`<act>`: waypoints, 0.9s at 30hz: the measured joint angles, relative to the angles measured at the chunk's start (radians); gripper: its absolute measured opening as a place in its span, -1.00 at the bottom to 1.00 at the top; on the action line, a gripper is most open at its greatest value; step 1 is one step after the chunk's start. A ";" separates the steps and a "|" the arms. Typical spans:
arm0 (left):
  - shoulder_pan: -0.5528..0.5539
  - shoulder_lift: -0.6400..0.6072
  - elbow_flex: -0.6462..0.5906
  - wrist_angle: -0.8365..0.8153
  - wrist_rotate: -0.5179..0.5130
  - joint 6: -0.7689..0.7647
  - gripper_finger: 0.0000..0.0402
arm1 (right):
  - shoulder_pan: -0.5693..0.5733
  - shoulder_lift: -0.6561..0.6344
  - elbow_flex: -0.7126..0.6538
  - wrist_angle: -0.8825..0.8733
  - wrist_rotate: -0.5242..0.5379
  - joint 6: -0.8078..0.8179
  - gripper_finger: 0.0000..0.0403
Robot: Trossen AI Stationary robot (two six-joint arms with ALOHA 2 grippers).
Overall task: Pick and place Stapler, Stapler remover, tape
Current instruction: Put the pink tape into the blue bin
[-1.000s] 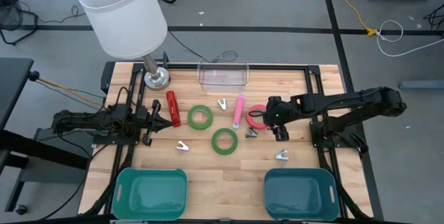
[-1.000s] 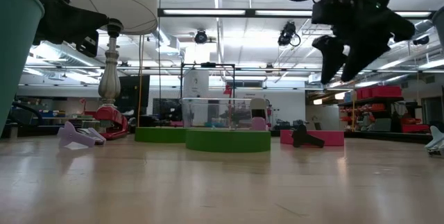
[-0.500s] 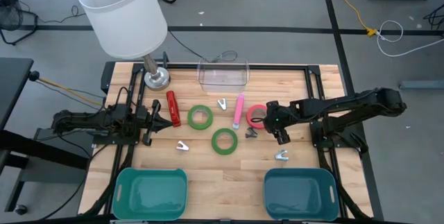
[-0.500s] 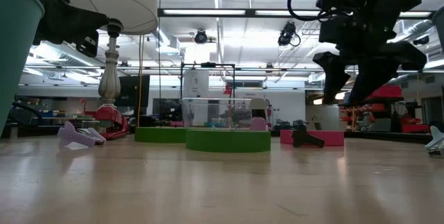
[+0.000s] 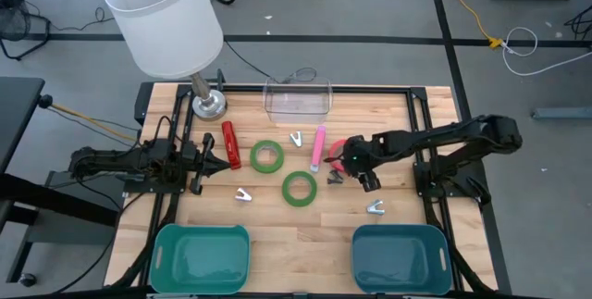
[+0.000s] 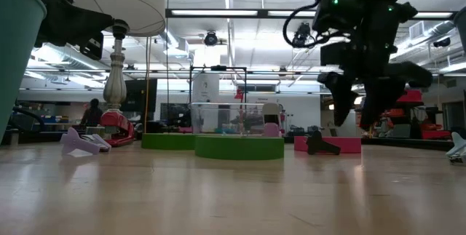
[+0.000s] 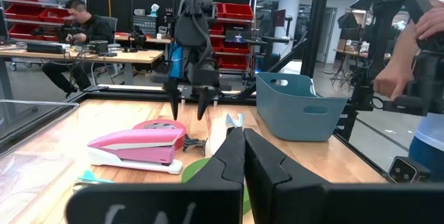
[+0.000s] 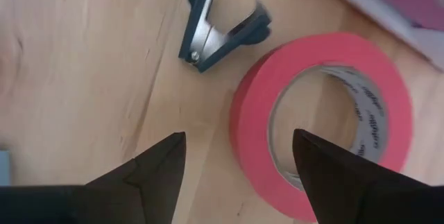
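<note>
Right end effector (image 5: 356, 161) moved over red tape (image 8: 326, 120), fingers spread.

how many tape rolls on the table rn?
3. One green tape ring sits beside the red stapler; a second green tape ring lies nearer the bins; the red-pink tape ring lies right of the pink stapler, partly under the open right gripper.

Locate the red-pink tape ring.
In the high view, the red-pink tape ring lies flat right of centre, beside the pink stapler, with the open right pincer above it.
</note>
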 joint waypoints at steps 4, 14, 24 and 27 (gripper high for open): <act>0.000 0.000 0.000 0.000 0.000 0.000 -0.99 | 0.000 0.047 0.000 0.020 0.009 -0.027 0.32; 0.000 0.000 0.000 0.000 0.000 0.000 -0.99 | -0.008 0.106 0.001 0.081 0.063 -0.028 0.32; 0.000 0.000 0.000 0.000 0.000 0.000 -0.99 | -0.034 0.151 0.001 0.102 0.060 -0.027 0.32; 0.000 0.000 0.000 0.000 0.000 0.000 -0.99 | -0.039 0.165 0.001 0.103 0.055 -0.027 0.32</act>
